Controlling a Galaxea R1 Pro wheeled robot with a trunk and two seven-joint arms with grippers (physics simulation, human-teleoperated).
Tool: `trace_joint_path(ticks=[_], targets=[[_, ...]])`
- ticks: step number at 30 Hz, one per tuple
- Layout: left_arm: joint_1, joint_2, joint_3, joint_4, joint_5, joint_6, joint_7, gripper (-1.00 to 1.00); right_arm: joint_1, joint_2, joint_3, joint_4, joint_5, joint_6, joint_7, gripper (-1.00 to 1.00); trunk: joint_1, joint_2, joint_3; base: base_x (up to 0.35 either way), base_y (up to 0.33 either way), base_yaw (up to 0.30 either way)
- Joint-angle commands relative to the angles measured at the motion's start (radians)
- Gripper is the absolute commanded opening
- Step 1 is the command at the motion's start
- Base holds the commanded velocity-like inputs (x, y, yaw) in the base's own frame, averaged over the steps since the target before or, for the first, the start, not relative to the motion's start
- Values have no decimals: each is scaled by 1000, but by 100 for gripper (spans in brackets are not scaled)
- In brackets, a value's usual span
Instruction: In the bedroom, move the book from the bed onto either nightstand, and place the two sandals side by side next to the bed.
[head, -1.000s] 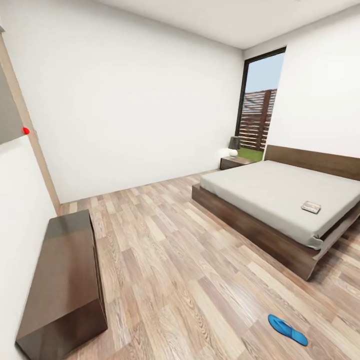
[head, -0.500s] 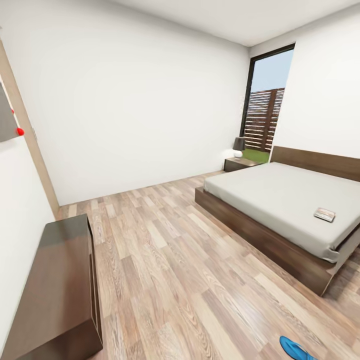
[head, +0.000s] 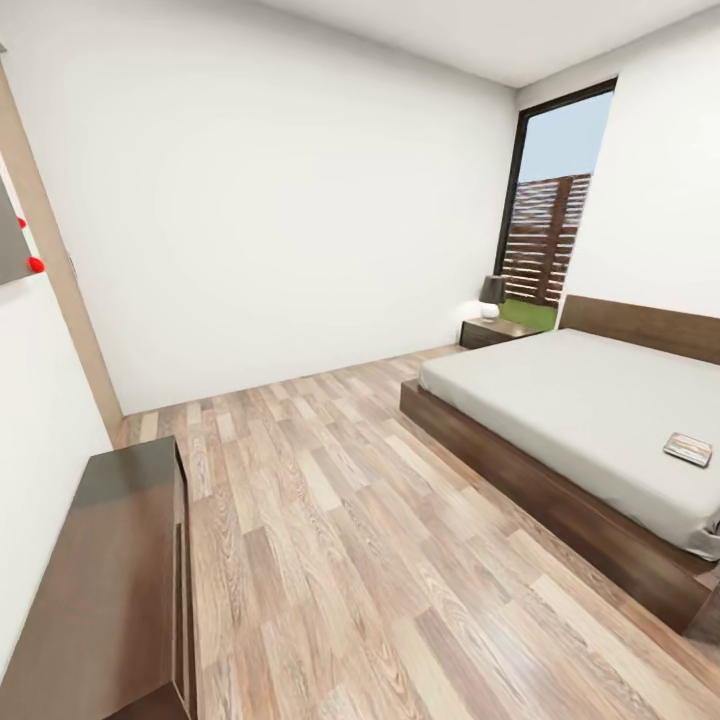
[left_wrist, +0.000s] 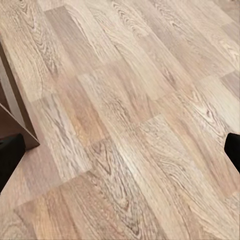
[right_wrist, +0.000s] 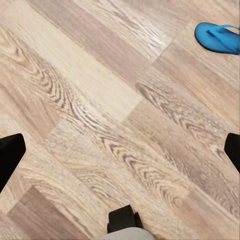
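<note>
The bed (head: 590, 400) stands at the right of the head view, with a dark wood frame and a pale mattress. The book (head: 688, 449) lies flat on the mattress near its near right edge. One nightstand (head: 497, 331) sits beside the headboard under the window, with a small lamp (head: 491, 296) on it. A blue sandal (right_wrist: 218, 37) lies on the plank floor in the right wrist view, well away from my right gripper (right_wrist: 120, 155), which is open over bare floor. My left gripper (left_wrist: 120, 155) is open too, with only planks between its fingertips (left_wrist: 10, 156).
A long low dark bench (head: 110, 580) runs along the left wall, and its corner (left_wrist: 15, 115) shows in the left wrist view. A tall dark-framed window (head: 555, 200) is at the back right. Wood floor (head: 330, 520) stretches between bench and bed.
I have driven forward, so the bed and book have slid toward the picture's right. The blue sandal has dropped out of the head view's lower edge.
</note>
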Motion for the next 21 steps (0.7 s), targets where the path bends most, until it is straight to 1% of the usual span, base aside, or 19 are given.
trace_joint_path(ticks=[1, 12, 21], targets=[[-1, 0, 1, 1, 1, -3, 0, 100, -1, 0, 2, 1, -10, -4, 0, 100, 0, 0, -1, 299, 0, 1], [-1, 0, 1, 0, 0, -3, 0, 100, 0, 0, 2, 1, -9, -4, -1, 100, 0, 0, -1, 300, -73, 0], [-1, 0, 1, 0, 1, -3, 0, 100, 0, 0, 2, 0, -10, -4, -1, 100, 0, 0, -1, 310, -18, 0]])
